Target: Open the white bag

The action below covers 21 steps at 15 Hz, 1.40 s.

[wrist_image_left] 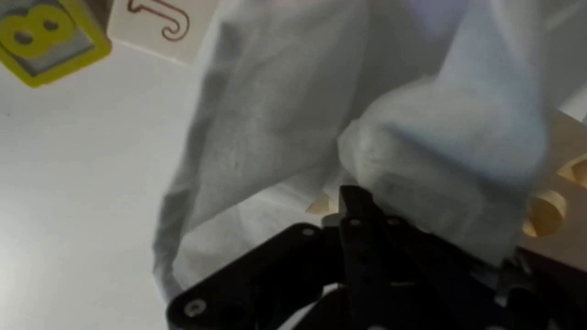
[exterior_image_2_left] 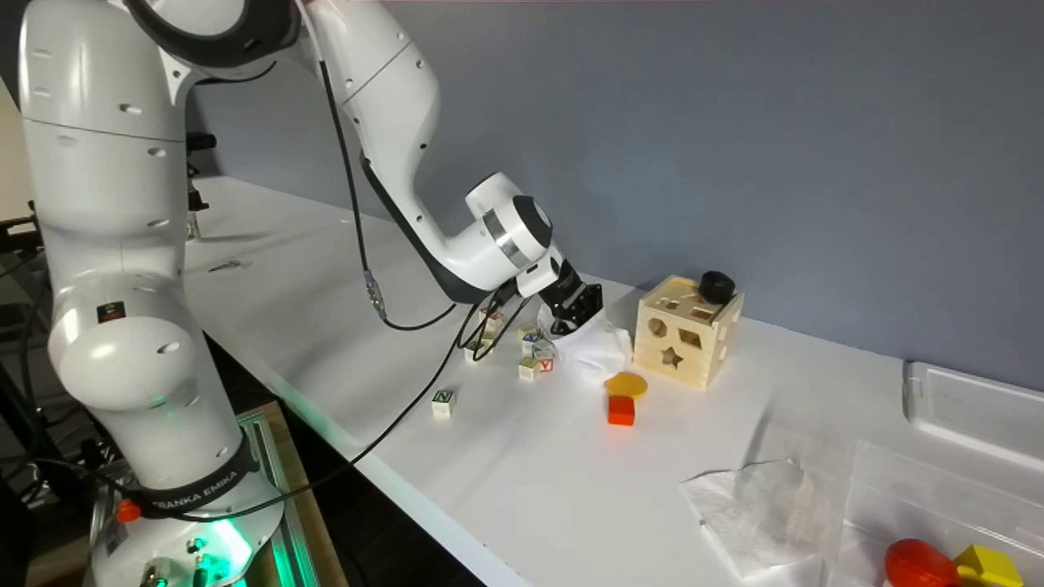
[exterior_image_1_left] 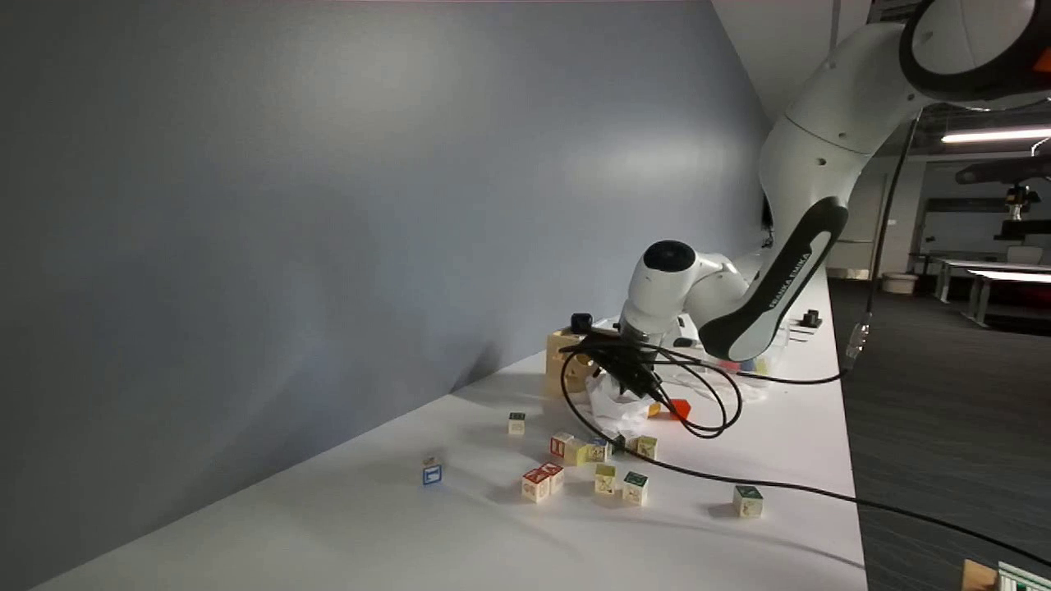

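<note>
The white table [exterior_image_2_left: 506,465] carries lettered blocks [exterior_image_2_left: 443,405] (loosely scattered), a white bag [exterior_image_2_left: 599,350] and a wooden box [exterior_image_2_left: 671,339].

The white bag [exterior_image_2_left: 598,350] lies crumpled beneath the gripper [exterior_image_2_left: 576,316], showing on both sides of its tip. In the wrist view, thin, creased material spreads ahead of the gripper, one long edge running down to the left, a rounded fold bulging just to the right. How far the bag stands open is unclear.
</note>
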Available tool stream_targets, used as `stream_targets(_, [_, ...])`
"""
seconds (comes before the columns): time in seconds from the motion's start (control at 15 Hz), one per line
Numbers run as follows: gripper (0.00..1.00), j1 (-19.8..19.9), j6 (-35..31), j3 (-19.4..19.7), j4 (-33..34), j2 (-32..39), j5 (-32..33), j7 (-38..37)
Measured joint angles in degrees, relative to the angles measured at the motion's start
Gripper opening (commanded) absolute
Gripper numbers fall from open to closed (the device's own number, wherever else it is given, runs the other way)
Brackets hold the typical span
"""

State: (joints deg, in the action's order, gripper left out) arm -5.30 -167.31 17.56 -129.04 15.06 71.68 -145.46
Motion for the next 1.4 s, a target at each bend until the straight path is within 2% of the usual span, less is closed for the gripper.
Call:
stream_targets(0.07, [0.00,0.0,-0.5,-0.1,0.0,0.5,-0.3,0.0])
stream_targets(0.13, [0.26,0.0,-1.0,-0.2,0.0,0.9,-0.5,0.0])
stream_targets(0.2, [0.27,0.1,-1.3,-0.3,0.0,1.2,-0.6,0.2])
stream_targets(0.87, [0.95,0.8,-1.8,0.0,0.1,1.3,-0.7,1.9])
stream_targets(1.0, [1.00,0.8,-1.8,0.3,0.3,1.1,-0.7,2.1])
stream_targets(1.4, [1.00,0.8,-1.9,1.7,1.1,0.5,0.2,2.1])
